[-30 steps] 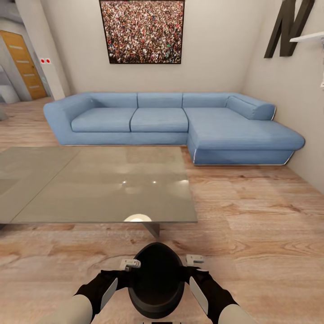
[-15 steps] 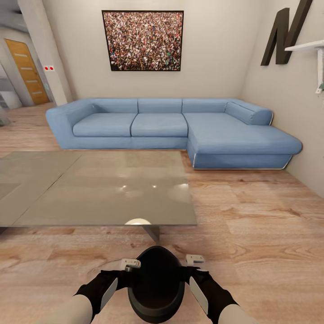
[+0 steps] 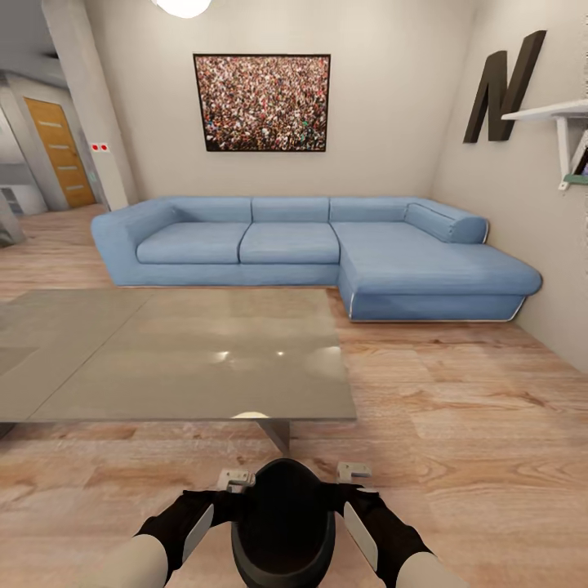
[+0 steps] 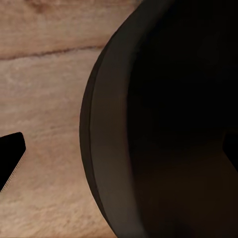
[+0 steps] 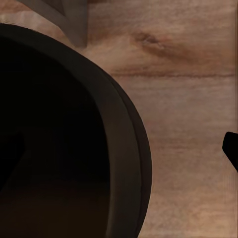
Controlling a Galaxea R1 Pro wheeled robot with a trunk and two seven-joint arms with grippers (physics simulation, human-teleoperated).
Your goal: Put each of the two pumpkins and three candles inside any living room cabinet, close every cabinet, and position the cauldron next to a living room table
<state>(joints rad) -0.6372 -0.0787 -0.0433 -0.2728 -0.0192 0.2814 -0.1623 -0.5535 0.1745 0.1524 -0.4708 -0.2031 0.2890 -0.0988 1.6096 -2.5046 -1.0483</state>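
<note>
Living room, pale wood floor, cream walls. All positions referenced to the grey low table.

Left to right, head view:
- orange door far beyond the table's left end, past a white pillar
- blue corner sofa behind the table along the back wall, chaise end to the table's right
- framed crowd picture on the wall above the sofa, straight beyond the table
- dark letter N and a white shelf on the side wall, well right of the table

Cauldron: black, round, mouth facing up, so its axis is upright; no evident long axis. It sits just in front of the table's near edge, close to the table leg, near the right end of that edge. Whether it rests on the floor or is lifted: cannot tell.

Left gripper: at the cauldron's left rim, one finger inside the mouth and one outside, wide open astride the rim. Right gripper: same arrangement at the right rim, wide open astride the rim

Wrist views: cauldron wall and dark interior over wood floor
</note>
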